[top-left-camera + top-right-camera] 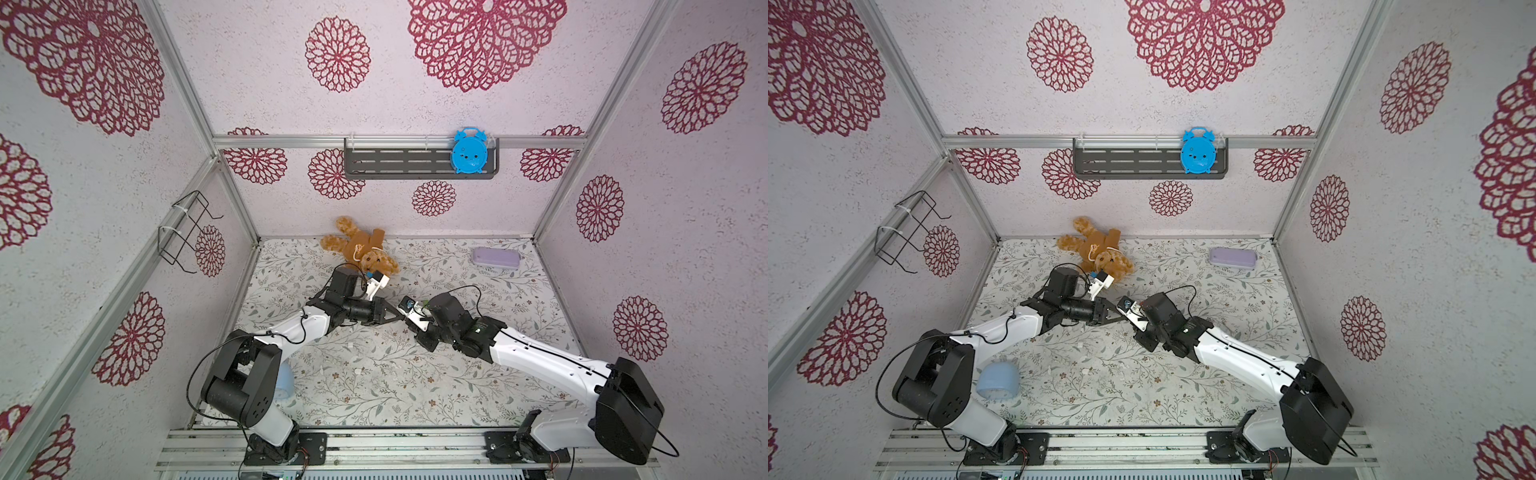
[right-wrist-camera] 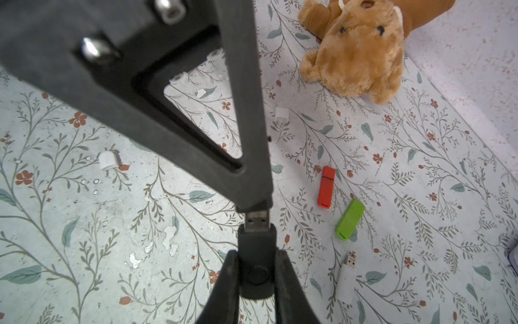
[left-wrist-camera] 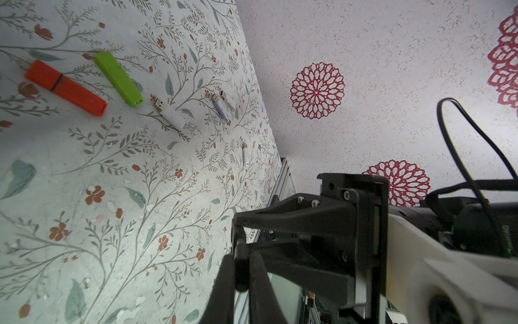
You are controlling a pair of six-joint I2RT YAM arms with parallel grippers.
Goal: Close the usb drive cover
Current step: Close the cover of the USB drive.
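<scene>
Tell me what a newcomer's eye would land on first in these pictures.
The two arms meet tip to tip over the table. The right gripper is shut on a black usb drive with its metal plug bare, and the left gripper, closed, sits right at that plug. Next come the brown teddy bear at the far edge and the blue alarm clock on the wall shelf.

Teddy bear [image 1: 365,246], blue clock [image 1: 468,151]

Near the brown plush teddy bear [image 2: 356,47] are two loose white plastic caps [image 2: 108,160] and six USB sticks. They are one red USB stick [image 2: 326,186], one green USB stick [image 2: 350,219], one lilac USB stick [image 3: 220,109], one black USB stick [image 2: 256,252] and two white USB sticks [image 3: 172,113]. Farther from the bear are one blue plastic alarm clock [image 1: 469,151], one lilac oblong case [image 1: 495,257] and one pale blue cup [image 1: 997,381].
</scene>
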